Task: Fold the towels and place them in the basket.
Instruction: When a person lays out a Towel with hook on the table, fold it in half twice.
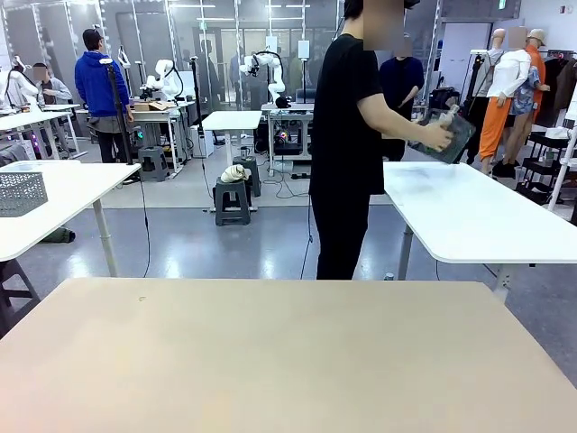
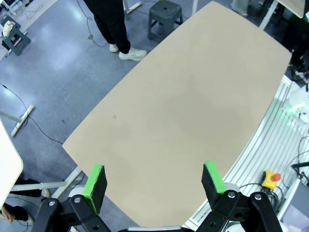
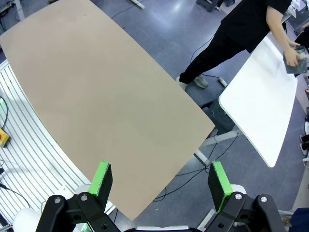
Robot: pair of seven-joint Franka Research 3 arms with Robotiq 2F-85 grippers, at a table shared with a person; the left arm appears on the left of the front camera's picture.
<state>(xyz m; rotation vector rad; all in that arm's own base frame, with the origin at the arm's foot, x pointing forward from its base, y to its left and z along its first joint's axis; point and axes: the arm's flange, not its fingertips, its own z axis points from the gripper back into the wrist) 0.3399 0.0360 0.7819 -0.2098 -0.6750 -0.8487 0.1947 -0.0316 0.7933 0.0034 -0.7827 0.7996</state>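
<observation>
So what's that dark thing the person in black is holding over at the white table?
It is a dark grey basket, boxy and plastic-looking, though it is too far off to show the detail of its sides. The person's hand grips its near side and holds it tilted at chest height, over the far end of the white table. I cannot tell whether its bottom edge touches the tabletop. Something pale shows at its upper edge, too small to identify.
</observation>
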